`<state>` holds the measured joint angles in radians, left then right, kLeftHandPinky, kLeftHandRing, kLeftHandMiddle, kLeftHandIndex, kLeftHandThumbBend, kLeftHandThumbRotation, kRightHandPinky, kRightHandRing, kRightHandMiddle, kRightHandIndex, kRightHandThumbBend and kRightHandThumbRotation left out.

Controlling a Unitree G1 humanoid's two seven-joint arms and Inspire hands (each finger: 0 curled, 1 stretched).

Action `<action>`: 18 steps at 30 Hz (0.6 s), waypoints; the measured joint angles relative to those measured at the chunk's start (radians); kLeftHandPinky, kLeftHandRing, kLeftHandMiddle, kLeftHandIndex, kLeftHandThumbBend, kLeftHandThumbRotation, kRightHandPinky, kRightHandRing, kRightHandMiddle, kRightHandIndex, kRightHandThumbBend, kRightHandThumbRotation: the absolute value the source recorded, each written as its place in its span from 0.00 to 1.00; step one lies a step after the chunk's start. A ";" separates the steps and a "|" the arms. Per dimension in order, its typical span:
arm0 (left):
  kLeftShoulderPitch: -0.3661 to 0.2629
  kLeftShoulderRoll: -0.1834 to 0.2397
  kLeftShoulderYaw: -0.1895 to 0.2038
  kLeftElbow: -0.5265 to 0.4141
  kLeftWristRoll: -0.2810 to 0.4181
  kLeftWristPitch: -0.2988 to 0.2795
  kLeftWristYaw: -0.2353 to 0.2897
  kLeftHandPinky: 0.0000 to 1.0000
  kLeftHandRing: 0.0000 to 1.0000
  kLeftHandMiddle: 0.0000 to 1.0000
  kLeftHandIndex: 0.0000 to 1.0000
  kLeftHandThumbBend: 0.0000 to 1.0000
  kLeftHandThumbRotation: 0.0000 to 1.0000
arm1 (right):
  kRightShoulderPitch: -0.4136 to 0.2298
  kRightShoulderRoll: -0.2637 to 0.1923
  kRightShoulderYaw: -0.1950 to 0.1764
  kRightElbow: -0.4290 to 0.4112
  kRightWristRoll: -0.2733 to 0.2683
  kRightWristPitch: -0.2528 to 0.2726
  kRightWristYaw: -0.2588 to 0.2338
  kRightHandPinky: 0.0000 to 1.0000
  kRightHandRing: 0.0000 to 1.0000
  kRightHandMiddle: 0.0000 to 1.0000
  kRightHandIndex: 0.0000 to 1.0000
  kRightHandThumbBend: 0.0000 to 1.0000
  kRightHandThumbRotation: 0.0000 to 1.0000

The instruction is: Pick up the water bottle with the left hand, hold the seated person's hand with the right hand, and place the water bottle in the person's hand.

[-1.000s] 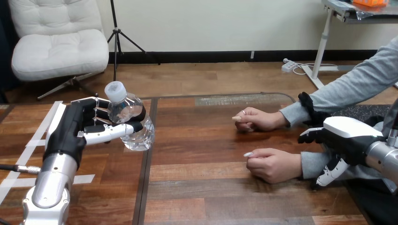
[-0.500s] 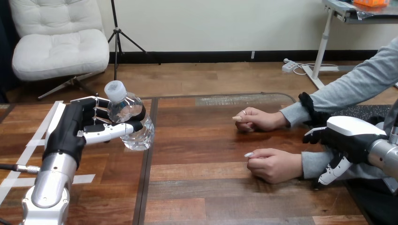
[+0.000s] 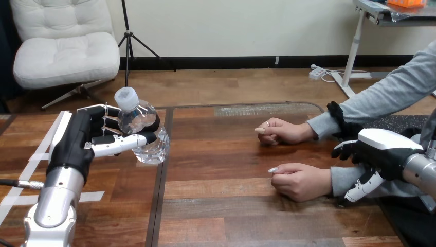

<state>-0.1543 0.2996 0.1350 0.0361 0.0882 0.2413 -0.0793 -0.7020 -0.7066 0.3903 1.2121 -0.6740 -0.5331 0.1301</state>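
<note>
Left hand (image 3: 82,141): clenched round the bottle, thumb across the front and fingers behind; no shift is seen over the last second.
Bottle (image 3: 141,131): held at the left of the table (image 3: 231,216), cap up and leaning slightly; it appears to be lifted off the wood. It is well apart from both of the person's hands, and its place is unchanged.
Pickup: judged done, since the bottle is already gripped.
Person's far hand (image 3: 282,130): rested on the table right of centre, loosely closed, not moved.
Person's near hand (image 3: 301,180): laid knuckles-up nearer the robot, fingers tucked under, not moved. No open palm is offered yet.
Right hand (image 3: 380,152): held at the far right over the grey sleeve (image 3: 339,180) behind the near hand, its fingers loose and spread downward, nothing grasped. Since a second ago it has barely moved.
Meaning: the hold on the person's hand is judged to be in approach only; no grip is seen, and the handover is still to be made.
</note>
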 measured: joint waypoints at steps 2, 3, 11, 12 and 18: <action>0.000 0.000 0.000 -0.001 0.000 0.001 0.000 0.31 0.37 0.42 0.44 0.67 0.00 | 0.000 0.001 0.000 0.001 0.004 0.003 0.000 0.66 0.78 0.82 0.82 1.00 0.31; 0.000 0.000 0.000 -0.001 0.000 0.002 0.000 0.31 0.37 0.42 0.44 0.67 0.00 | 0.000 0.002 0.000 0.001 0.006 0.004 0.000 0.66 0.78 0.81 0.82 1.00 0.31; 0.001 0.000 0.000 -0.001 -0.001 0.003 0.000 0.30 0.37 0.42 0.44 0.67 0.00 | 0.000 0.007 0.000 0.006 0.010 0.019 0.000 0.66 0.77 0.81 0.81 1.00 0.31; 0.001 0.000 0.000 -0.001 -0.001 0.003 0.000 0.30 0.37 0.42 0.44 0.67 0.00 | 0.000 0.008 0.000 0.006 0.010 0.021 0.000 0.66 0.77 0.81 0.81 1.00 0.31; 0.003 0.000 0.000 -0.002 -0.002 0.003 0.000 0.30 0.37 0.42 0.44 0.67 0.00 | 0.000 0.013 0.000 0.009 0.010 0.029 -0.002 0.66 0.77 0.79 0.80 0.98 0.31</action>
<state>-0.1516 0.2996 0.1352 0.0338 0.0862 0.2446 -0.0796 -0.7019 -0.6934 0.3900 1.2210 -0.6643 -0.5042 0.1277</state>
